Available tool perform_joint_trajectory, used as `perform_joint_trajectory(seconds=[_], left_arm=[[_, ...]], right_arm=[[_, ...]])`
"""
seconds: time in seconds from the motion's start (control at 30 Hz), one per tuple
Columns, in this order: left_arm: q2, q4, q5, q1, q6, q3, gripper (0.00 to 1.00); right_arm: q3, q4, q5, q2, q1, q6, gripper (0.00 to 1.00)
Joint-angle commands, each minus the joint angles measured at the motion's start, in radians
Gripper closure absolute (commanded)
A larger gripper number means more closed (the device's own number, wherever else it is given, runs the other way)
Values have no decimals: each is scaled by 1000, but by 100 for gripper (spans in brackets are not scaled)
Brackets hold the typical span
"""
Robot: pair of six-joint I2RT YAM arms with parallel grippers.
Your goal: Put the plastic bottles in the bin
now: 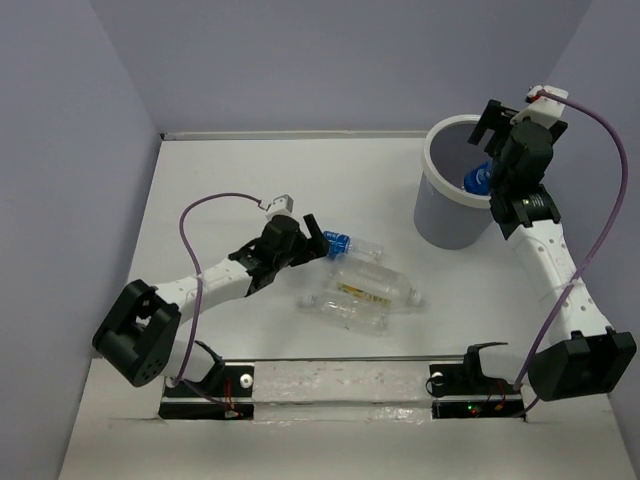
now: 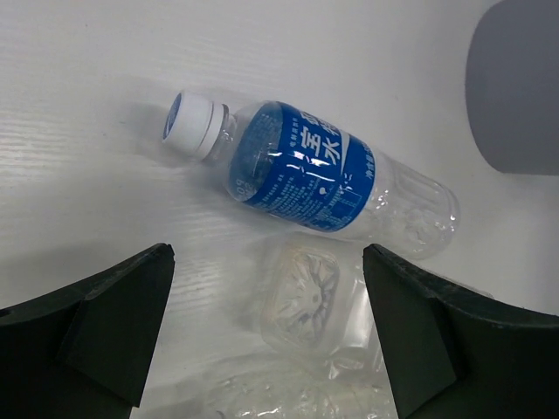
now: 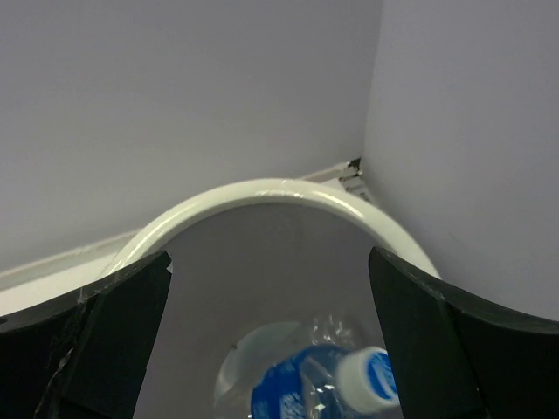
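Hovering over the bin (image 3: 262, 190), right gripper (image 3: 271, 297) has its jaws wide apart with nothing between them; one blue-label bottle (image 3: 306, 388) lies inside the bin below, cap up toward the camera, so I'd call that drop done. The bin sits at the worktop's (image 1: 250, 170) far right corner. Left gripper (image 2: 266, 332) is also spread wide and empty, low over the middle of the worktop and aimed at a second blue-label bottle (image 2: 306, 170) lying on its side with its white cap pointing away from the bin. Just nearer the near edge lie a larger bottle with a yellowish label (image 1: 365, 290) and at least one more clear bottle (image 2: 306, 297), bunched close together; the wrist view can't separate them well. Step in hand, as I read it: left arm lining up a pick on the blue-label one. Next move calls for straddling its body across the label, closing without nudging the neighbours, then lifting clear. Thin, slick plastic, so it may roll or crush.
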Motion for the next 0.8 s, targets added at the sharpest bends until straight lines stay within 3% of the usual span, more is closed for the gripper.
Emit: perform_joint_trajectory(seconds=[0.0,0.4,0.77], left_arm=[[90,81,-45,5,-72,83,1],[300,149,-2,13,-166,158,1],[401,180,-42,18,-197,220,1]], right_arm=[[25,-80,-95,-35,-2,64,0],[-166,-95,-389,-214,-2,166,0],[-292,-69,-577,-248,31,194,0]])
